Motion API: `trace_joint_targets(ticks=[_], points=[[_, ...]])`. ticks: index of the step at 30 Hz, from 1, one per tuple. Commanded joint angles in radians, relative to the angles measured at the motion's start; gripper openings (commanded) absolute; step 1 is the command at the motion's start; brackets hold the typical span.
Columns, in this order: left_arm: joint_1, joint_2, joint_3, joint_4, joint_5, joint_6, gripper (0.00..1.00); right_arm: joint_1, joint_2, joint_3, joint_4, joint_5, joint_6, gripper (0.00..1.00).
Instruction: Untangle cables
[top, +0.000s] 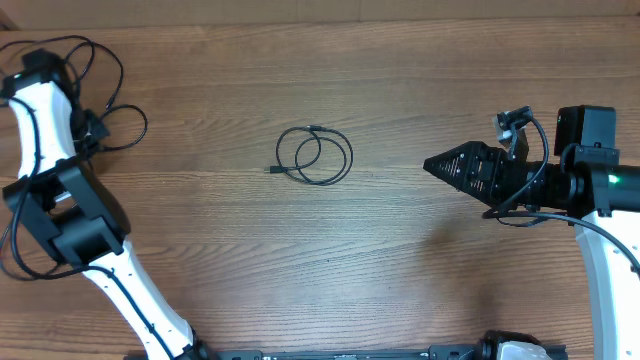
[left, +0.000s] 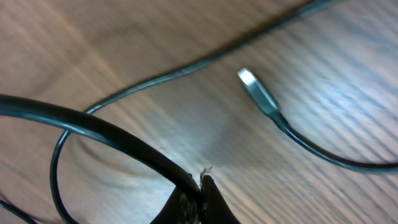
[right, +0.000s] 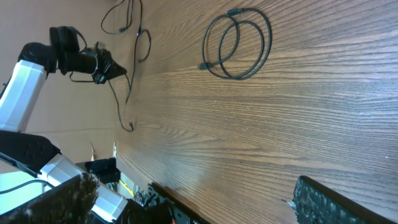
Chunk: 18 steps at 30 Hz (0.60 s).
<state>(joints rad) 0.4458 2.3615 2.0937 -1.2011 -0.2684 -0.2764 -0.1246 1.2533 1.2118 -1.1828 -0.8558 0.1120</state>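
Note:
One thin black cable lies coiled in a small double loop at the table's middle, also seen in the right wrist view as the coil. A second cable trails in loose loops at the far left. My left gripper is shut on a strand of it just above the wood. That cable's silver plug end rests on the table in front of the left gripper. My right gripper hovers right of the coil, turned on its side, and in its own wrist view the right gripper is open and holds nothing.
The wooden table fills the view. The left arm's white links run along the left front, with its own thicker black wires hanging beside them. The right arm's forearm is at the right edge.

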Motion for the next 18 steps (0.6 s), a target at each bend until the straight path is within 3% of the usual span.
trace_joint_targets(ticks=[1, 5, 12, 17, 18], points=[[-0.056, 0.006, -0.041, 0.028, 0.014, 0.115, 0.04, -0.003, 0.000, 0.025, 0.003, 0.003, 0.000, 1.00], [-0.096, 0.006, -0.097, 0.055, -0.035, 0.168, 0.04, -0.003, 0.000, 0.025, 0.003, 0.003, 0.000, 1.00], [-0.139, 0.006, -0.197, 0.065, -0.279, 0.177, 0.05, -0.003, 0.000, 0.025, 0.003, 0.003, 0.000, 1.00], [-0.138, 0.006, -0.255, 0.063, -0.291, 0.195, 0.16, -0.003, 0.000, 0.025, 0.003, 0.003, 0.000, 1.00], [-0.138, 0.006, -0.261, 0.058, -0.290, 0.194, 0.29, -0.003, 0.000, 0.025, 0.003, 0.003, 0.000, 1.00]])
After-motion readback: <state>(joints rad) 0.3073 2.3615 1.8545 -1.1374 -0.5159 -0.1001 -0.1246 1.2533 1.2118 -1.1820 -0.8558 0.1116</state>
